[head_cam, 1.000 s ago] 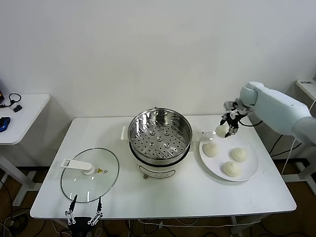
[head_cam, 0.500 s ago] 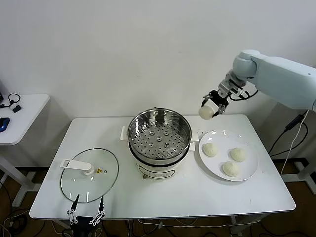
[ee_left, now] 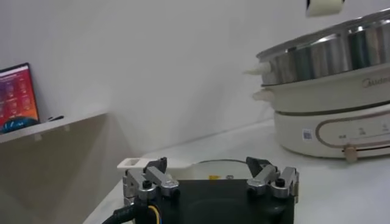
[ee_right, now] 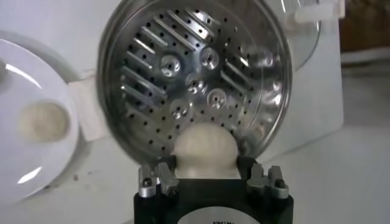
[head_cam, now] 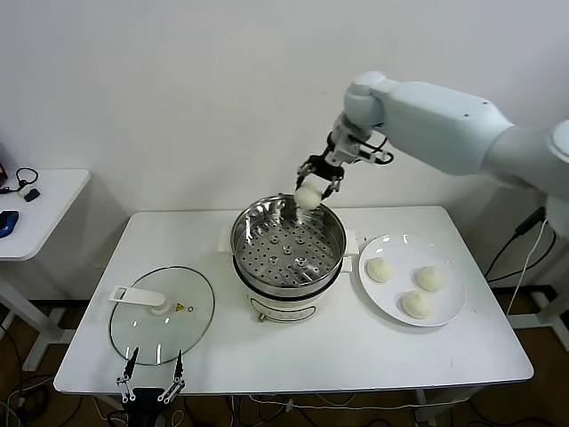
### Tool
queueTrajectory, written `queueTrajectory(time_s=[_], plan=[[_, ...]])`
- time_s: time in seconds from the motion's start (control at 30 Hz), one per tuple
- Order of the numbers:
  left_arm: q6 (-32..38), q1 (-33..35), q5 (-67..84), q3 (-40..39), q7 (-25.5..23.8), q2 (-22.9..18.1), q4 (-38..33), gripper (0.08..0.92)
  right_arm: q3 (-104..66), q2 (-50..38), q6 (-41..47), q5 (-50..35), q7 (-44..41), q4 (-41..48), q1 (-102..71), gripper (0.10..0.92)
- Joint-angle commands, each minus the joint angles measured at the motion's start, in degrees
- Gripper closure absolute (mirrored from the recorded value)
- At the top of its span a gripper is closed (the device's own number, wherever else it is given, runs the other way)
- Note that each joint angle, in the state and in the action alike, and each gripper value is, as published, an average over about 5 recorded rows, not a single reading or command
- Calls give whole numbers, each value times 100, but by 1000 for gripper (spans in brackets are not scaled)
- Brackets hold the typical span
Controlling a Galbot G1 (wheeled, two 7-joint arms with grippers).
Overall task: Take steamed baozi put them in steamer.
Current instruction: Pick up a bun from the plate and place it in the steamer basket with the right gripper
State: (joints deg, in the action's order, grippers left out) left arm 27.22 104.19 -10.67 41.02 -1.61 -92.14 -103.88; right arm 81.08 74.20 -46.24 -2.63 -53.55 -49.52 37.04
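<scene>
Gripped between the fingers of the right gripper (head_cam: 315,190) is one steamed baozi (head_cam: 308,197), a smooth cream-white bun held in the air above the far rim of the steamer (head_cam: 288,245). In the right wrist view the same bun (ee_right: 205,151) is seen clamped between the two fingers, with the perforated steel floor of the steamer (ee_right: 195,79) spread out beyond it; no bun lies in the basket. The steamer is set on its white pot base near the middle of the worktop (head_cam: 293,351), slightly toward the far edge.

Three more baozi are left on a flat white plate (head_cam: 444,312) toward the right edge of the worktop, just beside the steamer: one (head_cam: 380,269) on the side of the plate nearest the steamer, one (head_cam: 430,278) toward the right edge, and one (head_cam: 416,305) toward the near edge. They lie apart from one another.

A round glass lid (head_cam: 162,315) with a white handle is laid flat near the front left corner of the worktop, well apart from the plate.

The left gripper (head_cam: 151,389) is parked low at the near edge of the worktop, just in front of the lid, with its fingers spread apart and nothing between them; the left wrist view shows the same gap between its fingers (ee_left: 210,179), with the steamer's side (ee_left: 329,91) beyond.
</scene>
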Motion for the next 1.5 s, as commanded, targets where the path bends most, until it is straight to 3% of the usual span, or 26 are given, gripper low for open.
queueTrajectory(time_s=[0.03,1.5], plan=[[-6,5,5,0,2,-19,-12,177,-104,643,-376,316,188,309,-380,355],[34,-110,-15,33,9,2,130,177,-564,885,-376,1142,173,1568,-1171,346]])
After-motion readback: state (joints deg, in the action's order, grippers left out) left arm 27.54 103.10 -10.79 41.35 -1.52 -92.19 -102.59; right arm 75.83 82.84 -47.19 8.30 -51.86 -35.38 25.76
